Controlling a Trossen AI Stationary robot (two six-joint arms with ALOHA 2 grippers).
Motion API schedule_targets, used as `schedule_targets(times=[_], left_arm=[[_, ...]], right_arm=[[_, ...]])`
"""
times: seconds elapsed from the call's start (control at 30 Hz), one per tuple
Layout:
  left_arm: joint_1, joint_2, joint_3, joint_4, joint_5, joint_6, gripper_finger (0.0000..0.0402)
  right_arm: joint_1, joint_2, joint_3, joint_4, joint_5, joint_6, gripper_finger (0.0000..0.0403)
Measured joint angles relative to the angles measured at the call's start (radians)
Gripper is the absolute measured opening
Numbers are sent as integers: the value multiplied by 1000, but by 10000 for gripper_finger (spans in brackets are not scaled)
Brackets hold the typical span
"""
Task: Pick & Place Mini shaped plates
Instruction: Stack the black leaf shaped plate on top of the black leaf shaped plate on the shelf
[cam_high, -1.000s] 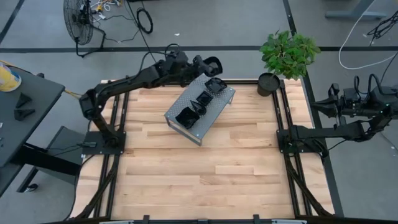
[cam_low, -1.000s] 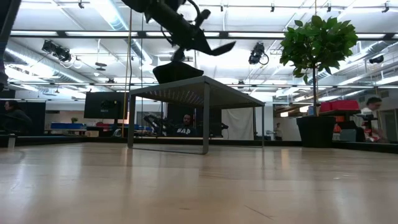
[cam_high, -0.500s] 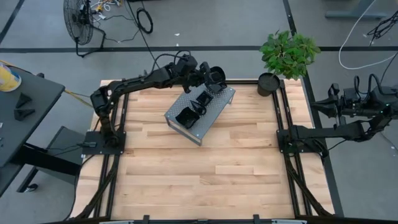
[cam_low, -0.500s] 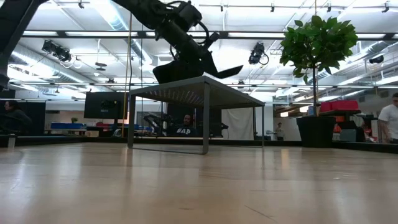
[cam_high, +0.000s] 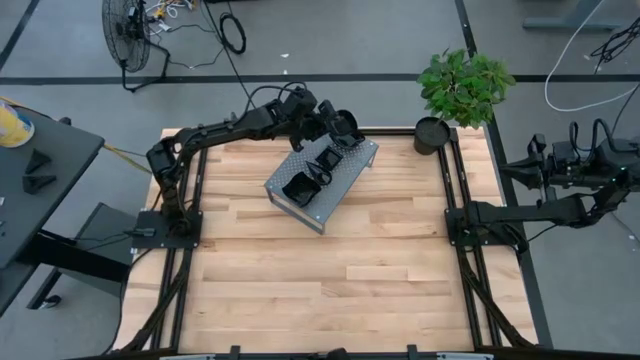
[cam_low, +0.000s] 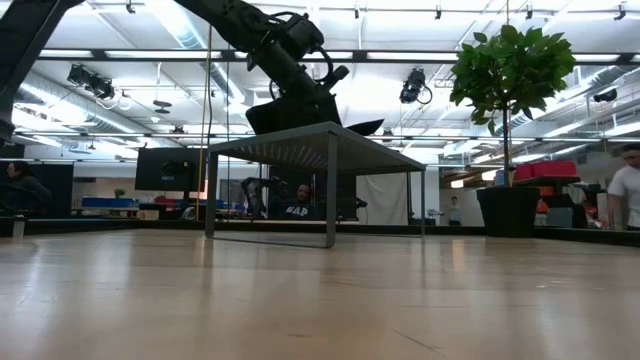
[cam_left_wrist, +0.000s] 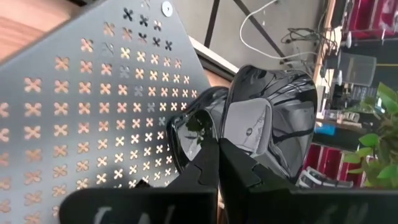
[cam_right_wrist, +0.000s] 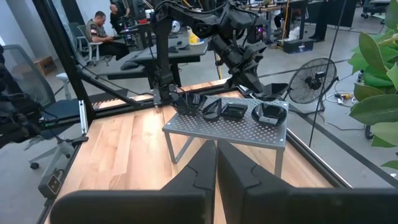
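Observation:
My left gripper (cam_high: 336, 124) is shut on a small glossy black plate (cam_left_wrist: 273, 118) over the far end of the grey perforated metal stand (cam_high: 345, 180). The low view shows that plate (cam_low: 365, 127) nearly level, just above the stand's top (cam_low: 300, 140). Another black plate (cam_left_wrist: 189, 134) lies on the stand right under it. Three more plates (cam_high: 298, 187) (cam_high: 325, 160) rest on the stand's top. My right gripper (cam_right_wrist: 216, 163) is shut on nothing and waits beyond the table's right edge (cam_high: 560, 170). My left gripper pinches the plate's rim (cam_left_wrist: 231, 140) between its two fingers, on the side facing the arm. The fingers slant down from the table's far left. The plate juts out beyond the fingertips, close to level; I cannot tell whether it touches the plate under it.
A round black pot (cam_high: 432, 135) with a green plant (cam_high: 463, 85) stands at the table's far right corner, close to the stand. The wooden tabletop (cam_high: 330, 280) stretches bare from the stand to the near edge. People and desks show in the room beyond.
My left gripper has come down toward the stand's far end with the plate, staying shut. It has tipped further downward. The plate, held high and slanted a second ago, now sits low and nearly level over the stand.

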Motion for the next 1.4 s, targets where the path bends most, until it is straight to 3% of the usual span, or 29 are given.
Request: schedule_targets(times=[0.23, 1.2, 1.4], left_arm=[[0, 0, 0, 0, 53, 14, 6], [0, 17, 0, -10, 61, 48, 9], [-1, 33, 0, 68, 69, 28, 9]], right_arm=[[0, 0, 0, 0, 0, 0, 20], [0, 0, 0, 0, 0, 0, 20], [0, 1, 0, 0, 0, 0, 20]])
